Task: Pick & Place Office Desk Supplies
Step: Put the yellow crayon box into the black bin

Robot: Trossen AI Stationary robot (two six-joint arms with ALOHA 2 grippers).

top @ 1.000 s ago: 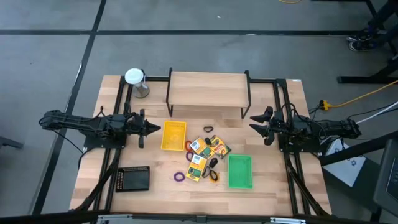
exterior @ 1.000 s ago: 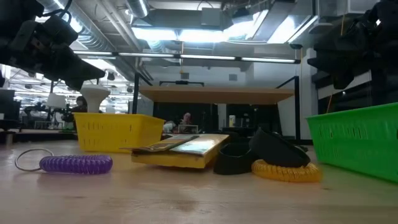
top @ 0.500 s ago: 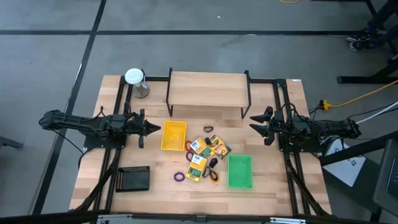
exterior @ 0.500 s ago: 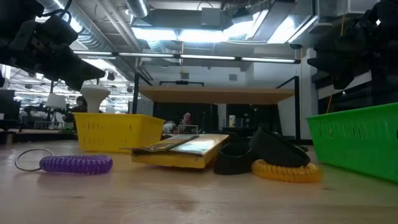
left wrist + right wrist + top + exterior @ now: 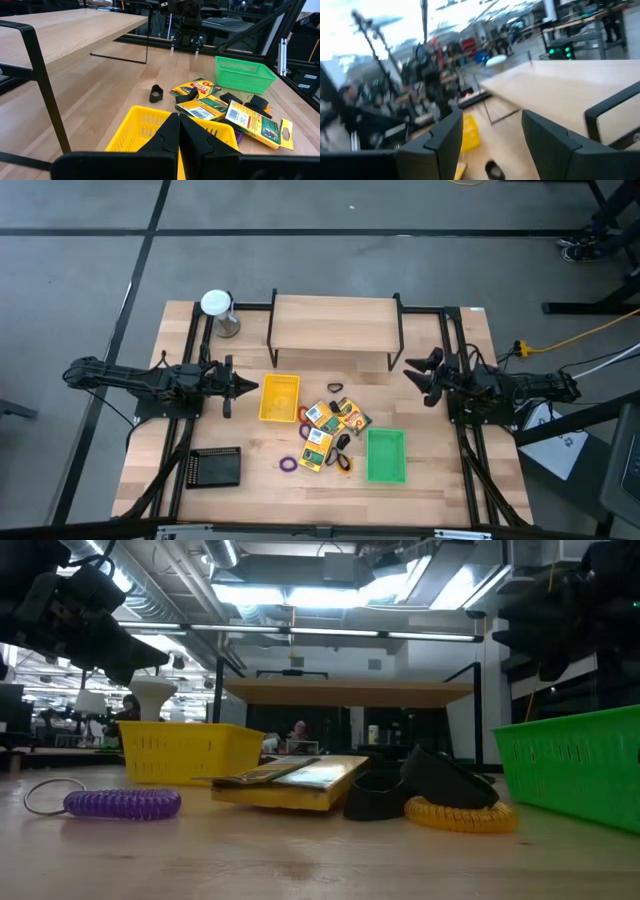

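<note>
Several yellow crayon boxes (image 5: 328, 430) lie in a loose pile at the table's middle, also in the left wrist view (image 5: 210, 107). Black clips (image 5: 335, 388) (image 5: 156, 93), a purple ring (image 5: 287, 463) (image 5: 122, 803) and an orange ring (image 5: 343, 464) (image 5: 460, 813) lie flat on the wood around them. My left gripper (image 5: 255, 387) (image 5: 179, 135) is shut and empty, hovering at the left edge of the yellow tray (image 5: 279, 397). My right gripper (image 5: 410, 377) (image 5: 492, 145) is open and empty at the table's right, right of the pile and above the table.
A green tray (image 5: 386, 455) stands right of the pile and a black tray (image 5: 216, 467) at the near left. A wooden shelf on a black frame (image 5: 335, 325) spans the far side. A grey cylinder with a white top (image 5: 218, 310) stands at the far left.
My right gripper has swung a little toward the table's far edge; its wrist view is blurred by the motion. Its fingers stay open. The supplies lie as before.
</note>
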